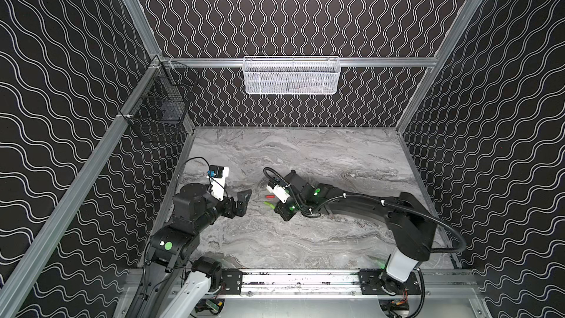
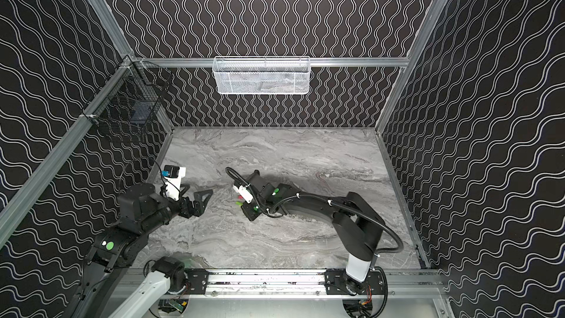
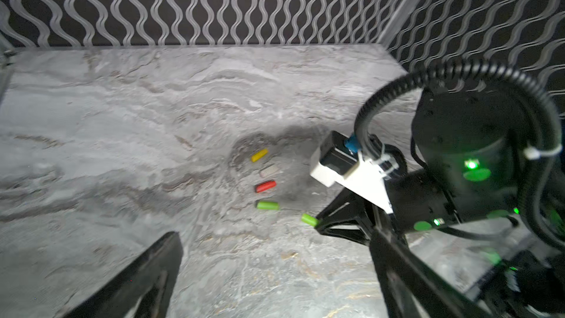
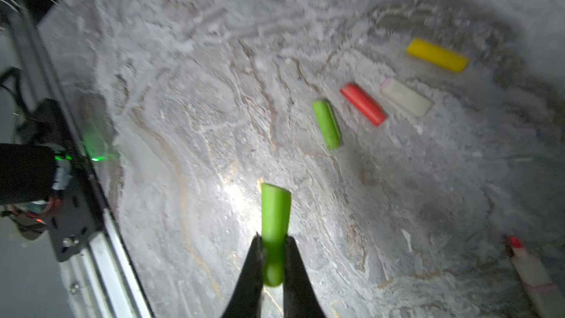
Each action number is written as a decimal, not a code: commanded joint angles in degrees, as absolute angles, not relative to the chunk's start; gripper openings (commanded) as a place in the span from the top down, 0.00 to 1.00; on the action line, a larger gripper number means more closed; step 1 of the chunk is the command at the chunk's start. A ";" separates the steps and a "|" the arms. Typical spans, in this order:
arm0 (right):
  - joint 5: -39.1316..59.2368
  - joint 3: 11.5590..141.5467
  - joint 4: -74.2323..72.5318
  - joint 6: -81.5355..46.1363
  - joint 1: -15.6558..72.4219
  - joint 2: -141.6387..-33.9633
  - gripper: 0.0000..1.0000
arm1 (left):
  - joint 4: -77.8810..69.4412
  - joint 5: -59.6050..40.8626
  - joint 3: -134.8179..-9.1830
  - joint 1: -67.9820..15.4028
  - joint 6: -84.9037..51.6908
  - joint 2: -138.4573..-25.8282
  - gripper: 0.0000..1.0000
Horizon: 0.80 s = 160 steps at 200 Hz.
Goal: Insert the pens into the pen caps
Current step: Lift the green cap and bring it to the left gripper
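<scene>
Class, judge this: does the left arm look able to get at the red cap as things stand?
Probably yes: the left gripper stands open, with bare table between it and the red cap. The right gripper, shut on a green cap, sits close beside.

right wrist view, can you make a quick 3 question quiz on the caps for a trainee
1. True or false: the right gripper has its fingers shut on a short bright green plastic cap.
2. Which cap lies between the stubby yellow plastic cap and the stubby red plastic cap in the row on the grey marbled table? A: a blue cap. B: the pale grey-white plastic cap. C: a black cap.
3. How many caps lie loose on the table, not held?

Key: 1 true. 2 B. 3 four: yellow, pale grey-white, red and a second green plastic cap.
</scene>
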<state>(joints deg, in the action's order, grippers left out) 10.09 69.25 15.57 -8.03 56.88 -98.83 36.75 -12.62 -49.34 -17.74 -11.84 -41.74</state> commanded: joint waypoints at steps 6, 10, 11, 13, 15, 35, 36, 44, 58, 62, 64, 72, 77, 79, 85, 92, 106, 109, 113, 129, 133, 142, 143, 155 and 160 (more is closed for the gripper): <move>15.15 68.95 8.97 -9.76 56.87 -94.32 0.95 | 31.23 -26.37 -48.78 -17.75 -11.35 -41.68 0.02; 15.77 68.80 8.30 -9.76 56.87 -93.59 0.95 | 31.01 -27.43 -48.66 -17.75 -11.49 -41.71 0.03; 15.93 68.72 8.11 -9.76 56.87 -93.42 0.95 | 30.97 -27.78 -48.63 -17.75 -11.50 -41.68 0.03; 16.15 68.62 7.72 -9.78 56.87 -93.05 0.96 | 30.81 -28.48 -48.61 -17.71 -11.58 -41.67 0.03; 16.48 68.53 7.36 -9.76 56.87 -92.72 0.96 | 30.67 -29.14 -48.61 -17.72 -11.60 -41.66 0.03; 19.09 66.91 3.23 -9.72 56.87 -89.03 0.97 | 28.44 -35.86 -47.91 -17.74 -12.42 -41.15 0.04; 19.21 66.81 3.11 -9.70 56.91 -88.86 0.97 | 28.33 -36.12 -47.82 -17.75 -12.54 -41.14 0.04; 20.36 66.05 1.61 -9.60 56.87 -87.48 0.97 | 27.63 -37.94 -47.56 -17.75 -12.98 -41.00 0.05; 22.49 64.60 -0.89 -9.10 56.87 -85.22 0.97 | 26.90 -40.49 -47.47 -17.75 -13.55 -41.22 0.05; 23.14 64.26 -1.46 -8.94 56.95 -84.52 0.97 | 26.62 -41.26 -47.40 -17.74 -13.77 -41.30 0.06; 23.43 64.12 -1.73 -8.85 56.95 -84.30 0.97 | 26.39 -41.67 -47.38 -17.75 -13.94 -41.31 0.06; 24.63 63.53 -2.60 -8.55 56.95 -83.37 0.97 | 25.62 -43.49 -47.04 -17.75 -14.58 -41.61 0.07; 25.29 63.22 -2.98 -8.37 56.95 -82.85 0.97 | 25.17 -44.51 -47.00 -17.72 -15.02 -41.74 0.07; 25.57 63.16 -3.10 -8.24 56.93 -82.67 0.97 | 24.95 -45.03 -46.93 -17.72 -15.18 -41.75 0.08; 26.39 62.84 -3.43 -7.95 56.95 -82.18 0.97 | 24.27 -46.19 -46.68 -17.74 -15.93 -41.98 0.08; 27.31 62.43 -3.74 -7.67 56.96 -81.67 0.97 | 23.33 -47.29 -46.33 -17.75 -16.79 -42.04 0.09; 29.00 61.83 -4.67 -7.34 56.95 -80.65 0.98 | 22.23 -48.88 -45.94 -17.74 -18.13 -42.23 0.10; 29.20 61.69 -4.79 -7.33 57.00 -80.54 0.98 | 22.02 -49.13 -45.90 -17.74 -18.33 -42.35 0.10; 29.53 61.52 -5.05 -7.29 57.04 -80.28 0.98 | 21.68 -49.48 -45.76 -17.75 -18.66 -42.46 0.10; 30.23 60.73 -6.75 -7.62 57.11 -79.31 0.98 | 20.44 -51.28 -45.48 -17.73 -19.90 -43.13 0.13; 30.30 60.68 -7.04 -7.69 57.12 -79.16 0.98 | 19.75 -51.95 -45.25 -17.73 -20.31 -43.27 0.14; 30.41 60.55 -7.66 -7.83 57.23 -78.86 0.98 | 18.58 -52.92 -44.91 -17.66 -21.16 -43.41 0.15; 30.41 60.51 -7.70 -7.82 57.22 -78.81 0.98 | 18.56 -53.05 -44.91 -17.66 -21.17 -43.41 0.15; 30.87 60.45 -8.43 -7.91 57.28 -78.57 0.98 | 18.60 -53.74 -45.00 -17.67 -21.09 -43.79 0.19; 31.16 60.48 -8.60 -7.88 57.31 -78.53 0.98 | 18.57 -53.97 -45.04 -17.67 -20.93 -43.85 0.20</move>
